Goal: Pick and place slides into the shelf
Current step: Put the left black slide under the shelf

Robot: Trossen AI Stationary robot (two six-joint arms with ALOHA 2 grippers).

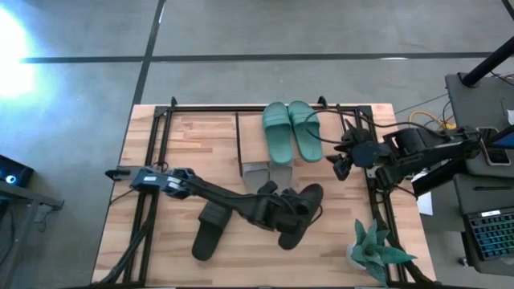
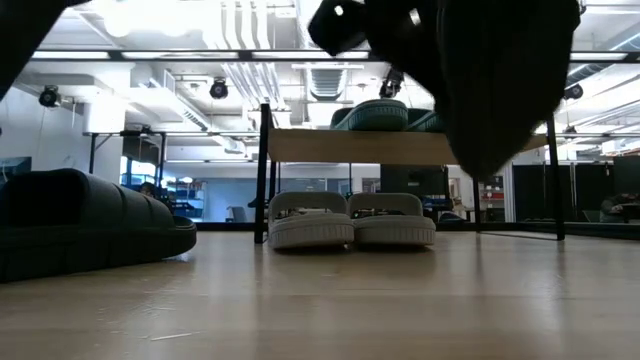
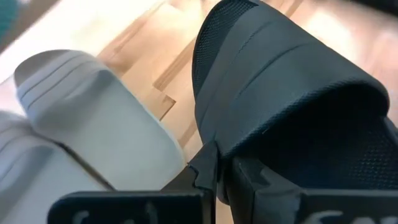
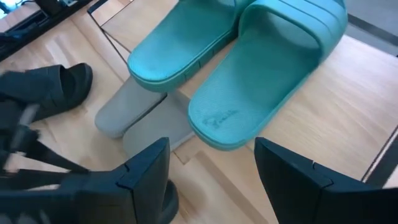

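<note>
High view: left gripper (image 1: 299, 210) sits mid-bench, fingers clamped on the strap of one black slide (image 1: 299, 215), as the left wrist view confirms at close range. In the low view that slide hangs clear of the bench. Its mate (image 1: 210, 230) lies flat, well apart, toward the front-left. The shelf (image 1: 273, 138) stands at the back of the bench — teal pair (image 1: 291, 131) on its plank, grey pair (image 2: 347, 220) on the bench beneath it (heels protrude in the high view).

Right gripper (image 1: 344, 158) waits just beside the shelf's right end, fingers wide and empty.

Key relation: the shelf lies straight back from the held slide, the grey heels just beyond it. The slide's long axis runs slightly oblique to the shelved pairs — my judgement is that it needs squaring before placement. The left arm is committed to the carry.
</note>
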